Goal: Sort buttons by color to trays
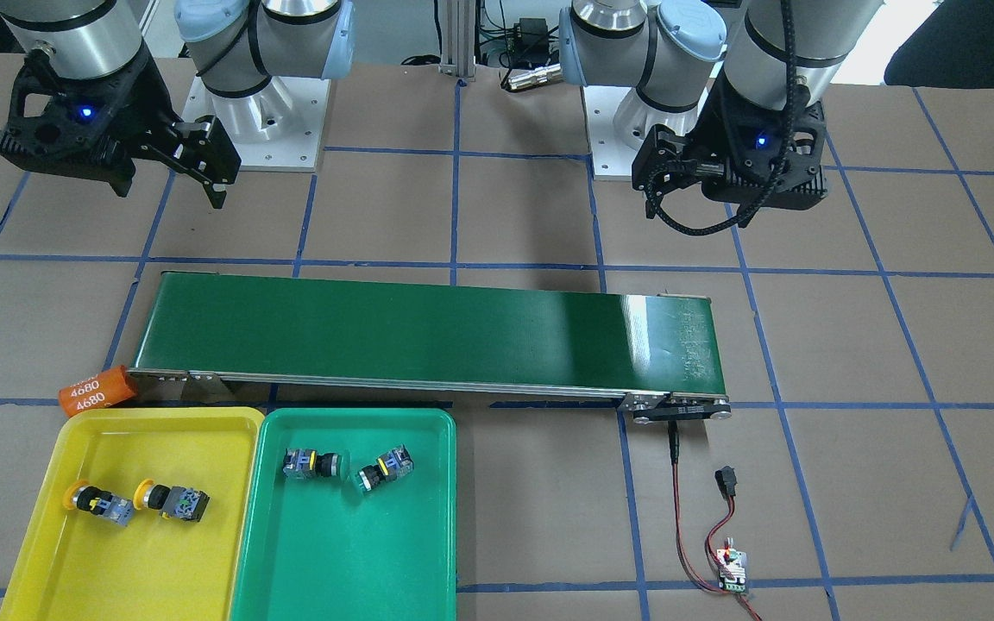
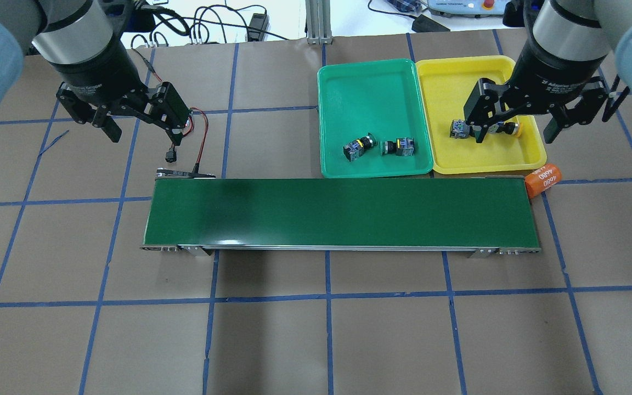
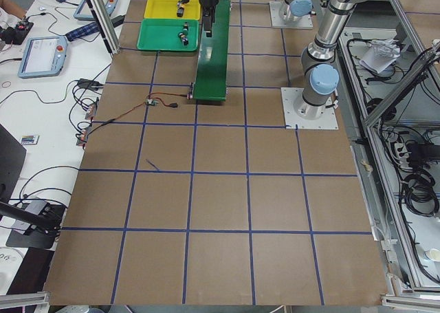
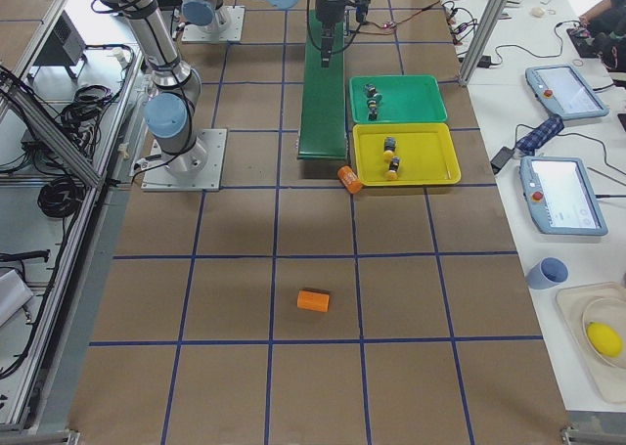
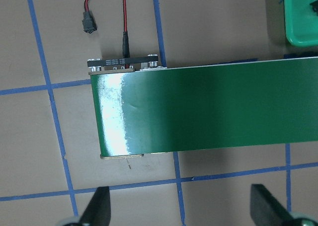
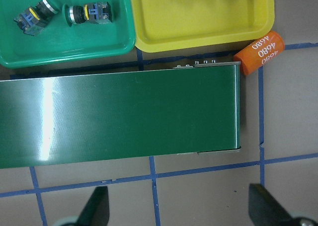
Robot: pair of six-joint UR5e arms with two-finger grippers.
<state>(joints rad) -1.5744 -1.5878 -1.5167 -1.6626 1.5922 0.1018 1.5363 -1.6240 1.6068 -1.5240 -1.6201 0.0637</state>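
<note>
Currently, reading the front-facing view from left to right, the right gripper (image 6: 179,211) hangs above the table with its two black fingers spread wide and nothing between them. An orange cylinder marked 4680 (image 1: 97,386) lies on the table, touching the end of the long dark-green conveyor belt (image 1: 428,332).

1. The shallow rectangular yellow plastic tray (image 1: 143,569) holds both yellow-capped push-buttons (image 1: 100,502) (image 1: 173,500). They lie on their sides, close together, near the tray's middle.
2. Just beside it, the matching green plastic tray (image 1: 342,561) holds both green-capped push-buttons (image 1: 314,464) (image 1: 383,470), also on their sides and slightly apart.
3. The belt carries nothing. Sorting therefore appears complete.

At the far right, the left gripper (image 5: 181,208) hovers over the belt's other end, fingers likewise wide apart and empty.

Handling notes (judgement):
- Each button is probably light and rigid, being a small moulded plastic part.
- The domed mushroom cap is smooth and round. It is likely to slip between the fingers and lets the part roll on the tray floor.
- Take hold across the squarish black-and-blue switch body, where flat opposite faces give the pads a secure seat.
- Approach from straight above, with the fingers set square to the body's long axis.
</note>
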